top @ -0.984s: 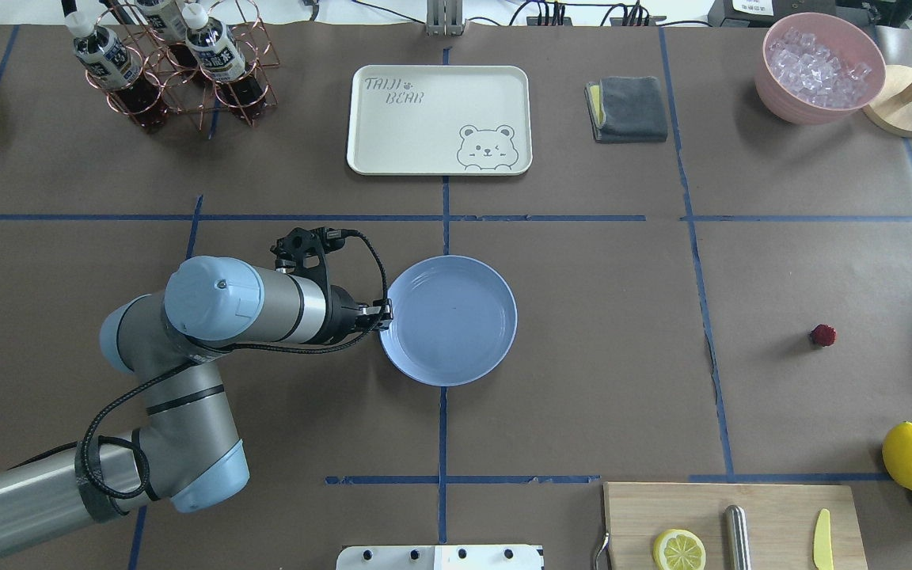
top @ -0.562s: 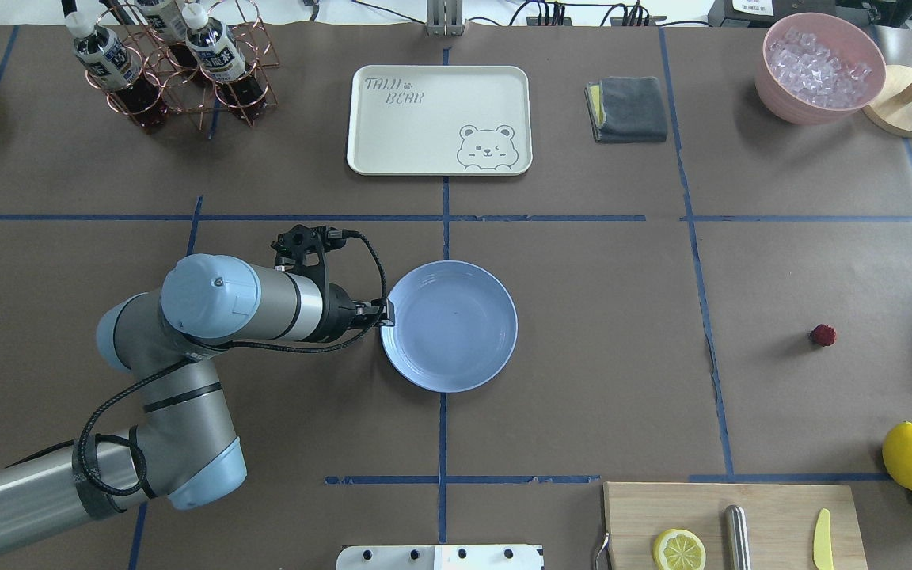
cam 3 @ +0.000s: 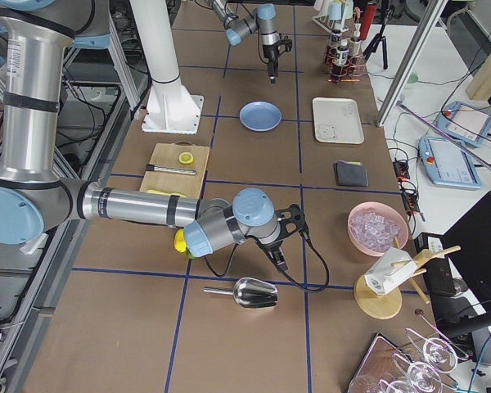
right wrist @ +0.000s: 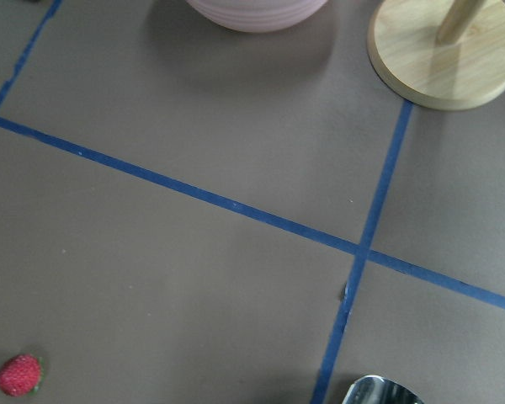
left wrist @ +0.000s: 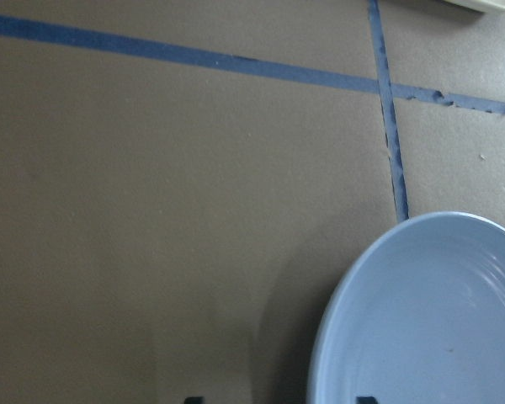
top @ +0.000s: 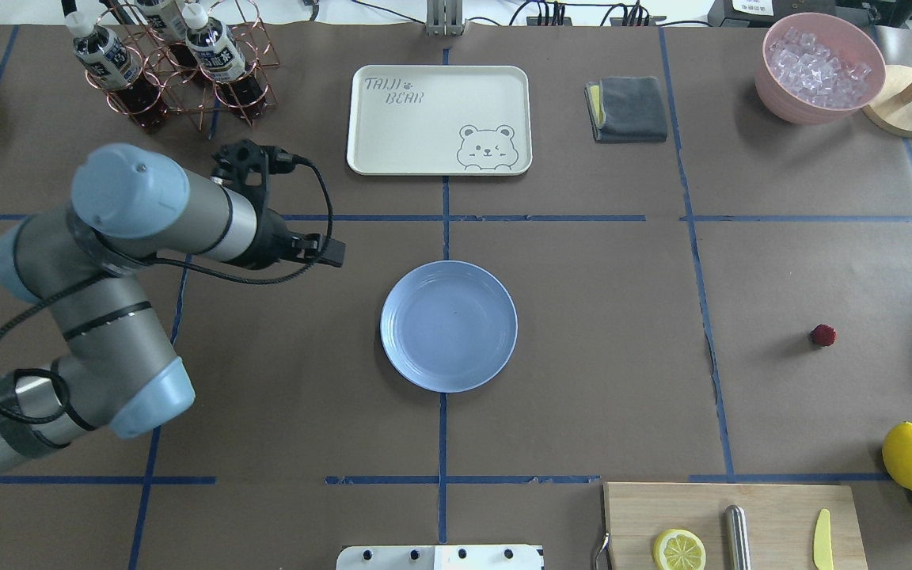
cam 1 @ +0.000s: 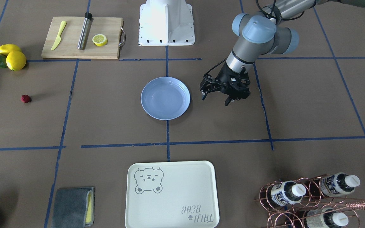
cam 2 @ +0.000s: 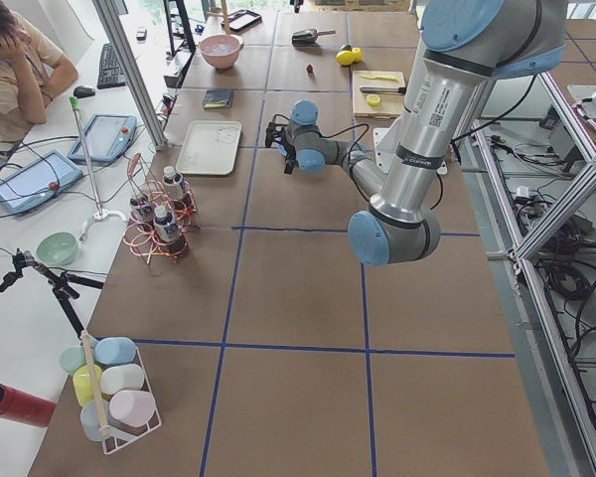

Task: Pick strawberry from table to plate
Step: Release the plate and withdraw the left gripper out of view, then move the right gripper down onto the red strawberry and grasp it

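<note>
From overhead, my left end effector (top: 332, 253) hangs released and empty near the plate (top: 448, 326), at its 10 o'clock. The strawberry (top: 822, 335) lies on the bench (top: 598, 356), well apart at the plate's 3 o'clock. Whether the right end effector (cam 3: 275, 255) is clenched, I cannot tell.

- The plate (left wrist: 421, 320) is cut off by the left wrist view's right and bottom edges.
- The right gripper (cam 3: 277, 260) shows only from the side; spread or closed, I cannot tell.
</note>
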{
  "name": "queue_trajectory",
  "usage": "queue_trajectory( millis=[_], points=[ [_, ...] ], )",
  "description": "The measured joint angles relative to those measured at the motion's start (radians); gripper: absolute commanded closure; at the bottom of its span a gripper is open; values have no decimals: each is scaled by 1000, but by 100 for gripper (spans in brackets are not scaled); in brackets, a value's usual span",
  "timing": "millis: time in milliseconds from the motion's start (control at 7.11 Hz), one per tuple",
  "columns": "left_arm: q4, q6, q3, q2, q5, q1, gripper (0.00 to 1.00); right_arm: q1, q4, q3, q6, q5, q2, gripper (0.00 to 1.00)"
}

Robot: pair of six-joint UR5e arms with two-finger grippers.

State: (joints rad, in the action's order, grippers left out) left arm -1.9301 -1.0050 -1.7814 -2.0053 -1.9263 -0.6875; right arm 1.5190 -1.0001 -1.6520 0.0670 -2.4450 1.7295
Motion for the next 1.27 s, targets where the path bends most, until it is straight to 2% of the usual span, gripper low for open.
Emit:
queue_trajectory(
  millis=[141,281,422,703,984,1266],
  points=[
    [126,146,-56,24,-35,-98,0,-6,13,-24,77,-34,-15,0],
    [193,342,-79,73,-81,-217,0,-33,18,-74,151,-49,-35,0],
    [222,546,-71,133,-155,-355,0,-70,21,-117,196,-53,-55,0],
    [244,784,-3,249,-321,-620,0,-125,25,-160,247,-43,-68,0],
    [351,933,33,336,-360,-750,0,-209,22,-200,319,30,-74,0],
    [411,1072,39,431,-366,-843,0,-337,14,-252,446,163,-73,0]
  ],
)
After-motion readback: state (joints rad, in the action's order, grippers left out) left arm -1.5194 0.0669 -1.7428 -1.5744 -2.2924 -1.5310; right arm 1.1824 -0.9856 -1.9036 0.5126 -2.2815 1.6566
